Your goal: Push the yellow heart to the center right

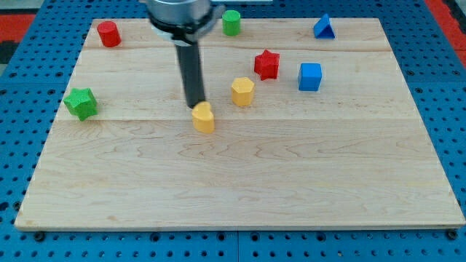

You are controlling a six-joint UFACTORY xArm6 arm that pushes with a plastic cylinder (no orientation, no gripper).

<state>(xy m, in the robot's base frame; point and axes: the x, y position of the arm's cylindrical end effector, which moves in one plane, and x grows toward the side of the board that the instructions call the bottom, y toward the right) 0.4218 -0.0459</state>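
The yellow heart [204,117] lies near the middle of the wooden board [240,182], a little left of centre. My tip [195,106] is at the lower end of the dark rod, right at the heart's upper left edge, touching or nearly touching it. A yellow hexagon block [242,92] sits just to the upper right of the heart.
A red star [267,64] and a blue cube [309,76] lie to the right of the hexagon. A blue triangle [324,28] is at the top right, a green cylinder [231,22] at top centre, a red cylinder [109,33] at top left, a green star [80,102] at left.
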